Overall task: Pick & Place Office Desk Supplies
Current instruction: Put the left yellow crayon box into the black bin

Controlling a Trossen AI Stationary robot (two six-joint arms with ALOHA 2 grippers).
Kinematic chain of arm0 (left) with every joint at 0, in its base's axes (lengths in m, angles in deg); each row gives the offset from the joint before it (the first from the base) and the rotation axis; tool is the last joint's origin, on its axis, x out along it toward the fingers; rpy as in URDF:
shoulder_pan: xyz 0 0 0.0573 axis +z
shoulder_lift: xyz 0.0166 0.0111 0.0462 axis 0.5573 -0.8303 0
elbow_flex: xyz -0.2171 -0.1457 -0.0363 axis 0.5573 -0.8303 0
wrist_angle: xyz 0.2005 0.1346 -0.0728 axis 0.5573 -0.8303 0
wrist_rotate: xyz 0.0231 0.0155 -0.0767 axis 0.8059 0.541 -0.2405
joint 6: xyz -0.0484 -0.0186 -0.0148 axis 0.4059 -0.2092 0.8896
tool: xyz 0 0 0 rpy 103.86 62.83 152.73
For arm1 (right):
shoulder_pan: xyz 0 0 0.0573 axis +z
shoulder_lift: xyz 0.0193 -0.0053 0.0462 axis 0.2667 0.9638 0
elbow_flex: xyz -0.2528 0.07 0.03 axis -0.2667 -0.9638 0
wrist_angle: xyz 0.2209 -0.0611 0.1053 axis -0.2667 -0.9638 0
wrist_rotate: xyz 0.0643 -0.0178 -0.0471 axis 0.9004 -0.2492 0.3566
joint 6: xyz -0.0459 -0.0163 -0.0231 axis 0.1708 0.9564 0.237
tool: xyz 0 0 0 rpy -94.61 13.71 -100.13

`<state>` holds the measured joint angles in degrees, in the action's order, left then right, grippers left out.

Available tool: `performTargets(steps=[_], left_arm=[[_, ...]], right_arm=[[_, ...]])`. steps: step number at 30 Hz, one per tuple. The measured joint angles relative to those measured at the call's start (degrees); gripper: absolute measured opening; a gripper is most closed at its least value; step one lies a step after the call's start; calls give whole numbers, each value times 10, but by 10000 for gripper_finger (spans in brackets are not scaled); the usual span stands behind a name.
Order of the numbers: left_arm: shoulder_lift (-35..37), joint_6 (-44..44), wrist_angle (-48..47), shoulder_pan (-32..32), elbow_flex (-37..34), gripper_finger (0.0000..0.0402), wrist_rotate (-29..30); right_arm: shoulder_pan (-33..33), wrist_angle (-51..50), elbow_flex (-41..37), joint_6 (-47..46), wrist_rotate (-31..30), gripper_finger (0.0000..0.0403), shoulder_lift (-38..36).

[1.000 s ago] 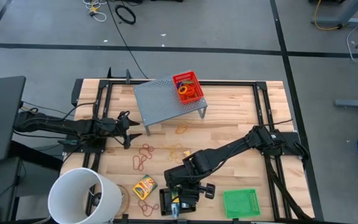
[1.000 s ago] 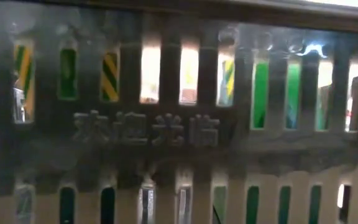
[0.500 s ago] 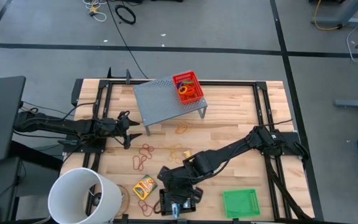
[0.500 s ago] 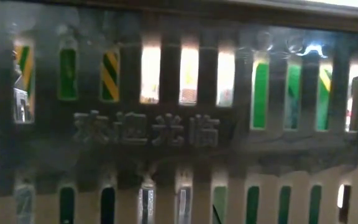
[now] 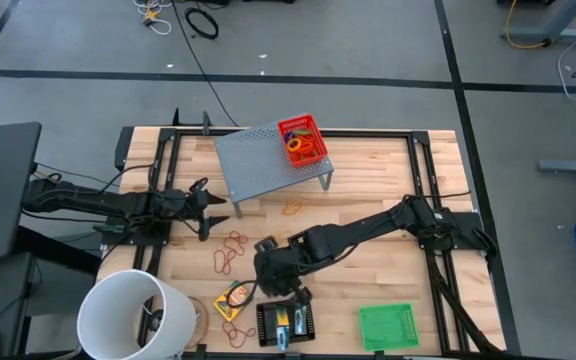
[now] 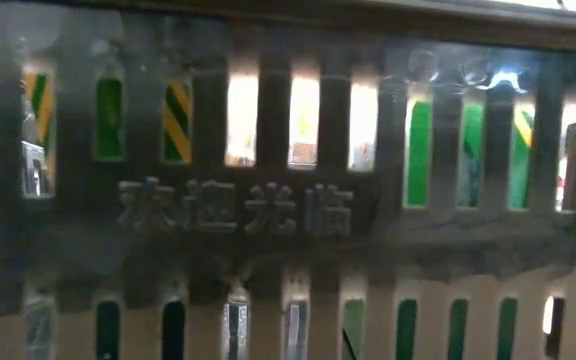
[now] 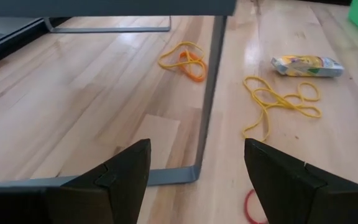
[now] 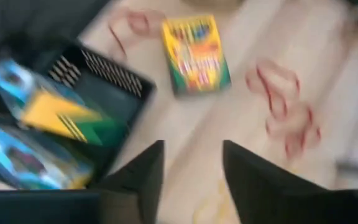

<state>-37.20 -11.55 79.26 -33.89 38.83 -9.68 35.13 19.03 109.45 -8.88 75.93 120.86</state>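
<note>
the right gripper [image 5: 273, 283], jaws parted and empty, hovers between the yellow-green cardboard crayon box [image 5: 233, 296] and the black mesh tray [image 5: 283, 322] holding 2 packets; the left gripper [image 5: 211, 210], jaws open, waits at the wooden surface's [image 5: 368, 190] left edge.

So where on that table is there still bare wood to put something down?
The widest bare stretch lies right of the grey riser, running down toward the green tray. It is crowded in front of the riser: rubber bands lie scattered, and the right hand hovers between the crayon box and the black tray. The white bucket fills the near-left corner.
</note>
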Motion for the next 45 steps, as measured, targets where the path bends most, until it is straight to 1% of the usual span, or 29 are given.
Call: performTargets(steps=[3,6,8,10,11,12,14,18,20,22,26,31,34,37,40,42,45], left_arm=[[0,-2,0,0,0,262,-23],[0,-8,3,-1,0,262,-63],[0,-5,18,-5,0,262,-79],[0,3,35,-13,0,262,-82],[0,5,44,-18,0,262,-83],[0,5,49,-25,0,262,-84],[-1,5,57,-37,0,262,-84],[-4,-7,61,-58,0,262,-59],[-4,-14,62,-65,0,262,-47],[-4,-15,62,-69,0,262,-41],[-4,-15,62,-75,0,262,-35],[-4,-9,63,-75,0,262,-38],[-6,-3,59,-75,3,262,-36],[-17,3,60,-75,19,262,-40],[-37,10,61,-75,37,262,-57],[-59,18,58,-75,50,262,-70],[-100,33,60,-75,71,262,-95]], right_arm=[[0,-78,0,-40,-52,220,0],[0,-140,-1,-97,-86,231,0],[3,-139,-18,-127,-101,231,-2],[9,-130,-45,-142,-126,226,-8],[11,-111,-62,-144,-129,223,-14],[14,-81,-86,-144,-128,221,-24],[16,13,-146,-137,-114,214,-50],[20,301,-309,-104,-42,200,-125],[20,435,-387,-87,-26,194,-171],[19,534,-464,-79,-25,189,-224],[13,685,-625,-78,-26,180,-342],[15,887,-835,-80,-76,176,-481],[14,997,-956,-101,-107,176,-544],[13,1113,-1055,-115,-145,176,-577],[14,1204,-1126,-125,-153,176,-585],[14,1241,-1158,-131,-155,176,-585],[14,1260,-1185,-139,-158,176,-585]])
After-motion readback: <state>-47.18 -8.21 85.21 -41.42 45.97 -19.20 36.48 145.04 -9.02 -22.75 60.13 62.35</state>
